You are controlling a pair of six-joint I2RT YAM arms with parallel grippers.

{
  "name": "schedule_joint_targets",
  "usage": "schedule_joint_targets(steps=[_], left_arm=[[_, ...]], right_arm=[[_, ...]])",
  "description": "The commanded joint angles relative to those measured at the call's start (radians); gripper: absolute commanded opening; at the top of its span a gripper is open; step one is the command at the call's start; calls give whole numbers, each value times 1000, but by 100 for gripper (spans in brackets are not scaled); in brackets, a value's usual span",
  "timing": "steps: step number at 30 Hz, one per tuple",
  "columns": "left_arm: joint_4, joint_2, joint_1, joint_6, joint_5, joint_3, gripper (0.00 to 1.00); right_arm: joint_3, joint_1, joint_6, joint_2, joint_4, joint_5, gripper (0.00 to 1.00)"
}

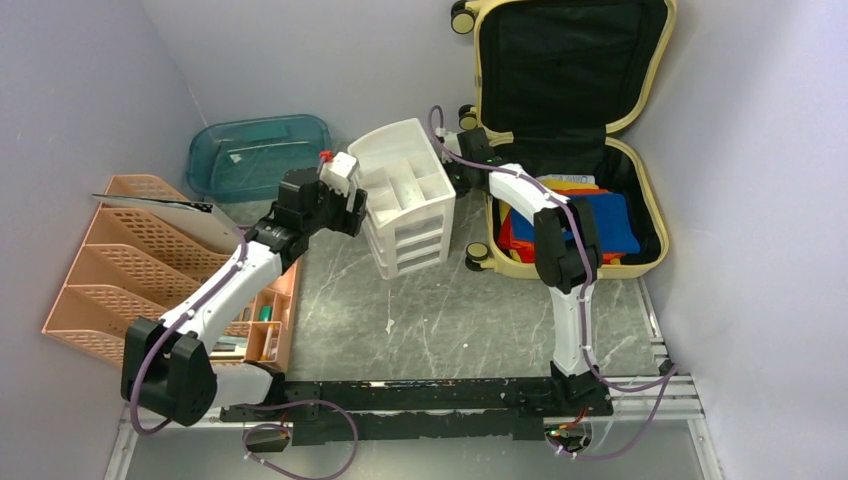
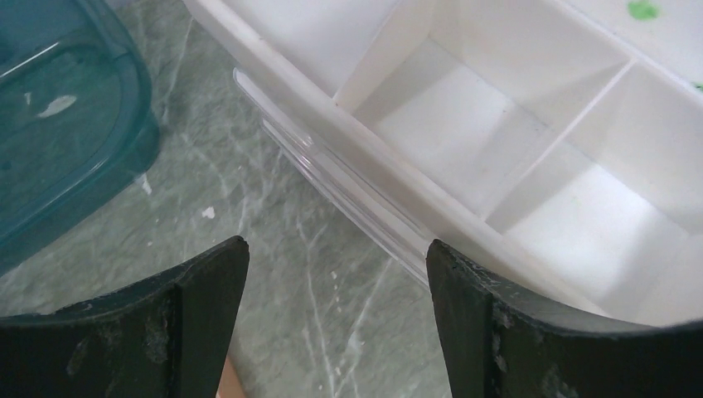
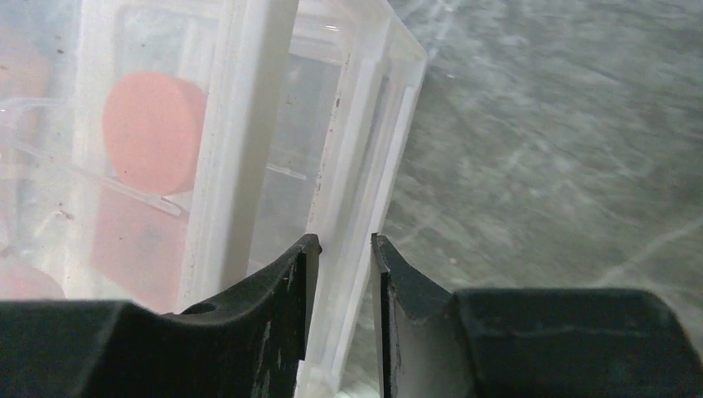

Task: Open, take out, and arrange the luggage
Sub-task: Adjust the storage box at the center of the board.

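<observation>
Now pinching a wall of the drawers (image 3: 240, 124) narrowly with right gripper (image 3: 344, 245), likely to shift them; left gripper (image 2: 336, 249) wide, empty, at their left rim; luggage (image 1: 570, 60) open, packed, at table's (image 1: 450, 320) far right corner.

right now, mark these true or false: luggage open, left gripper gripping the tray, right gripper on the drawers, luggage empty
The luggage is open. True.
The left gripper grips the teal tray. False: its jaws stand open, holding nothing.
The right gripper pinches a wall of the white drawer unit. True.
The luggage is empty. False: coloured items lie inside.
</observation>
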Motion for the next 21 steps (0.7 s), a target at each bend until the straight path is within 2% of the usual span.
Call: schedule_joint_targets(steps=[1,6,9,11,13,16,21], left_arm=[[4,-63,16,27,-15,-24,83],[-21,-86,28,25,-13,-39,83],[-26,-95,33,26,-20,-58,83],[-28,-98,37,32,-24,-70,83],[-25,-100,40,34,-23,-81,83],[-22,-96,48,32,-15,-87,83],[-14,-87,50,25,-1,-91,83]], right_arm=[[13,44,40,56,11,-174,34],[22,41,72,104,16,-209,30],[-9,13,131,90,78,-172,13],[-1,-9,155,94,83,-199,10],[-1,-29,167,100,93,-259,10],[-28,-66,209,86,137,-338,17],[-31,-92,189,49,125,-250,18]])
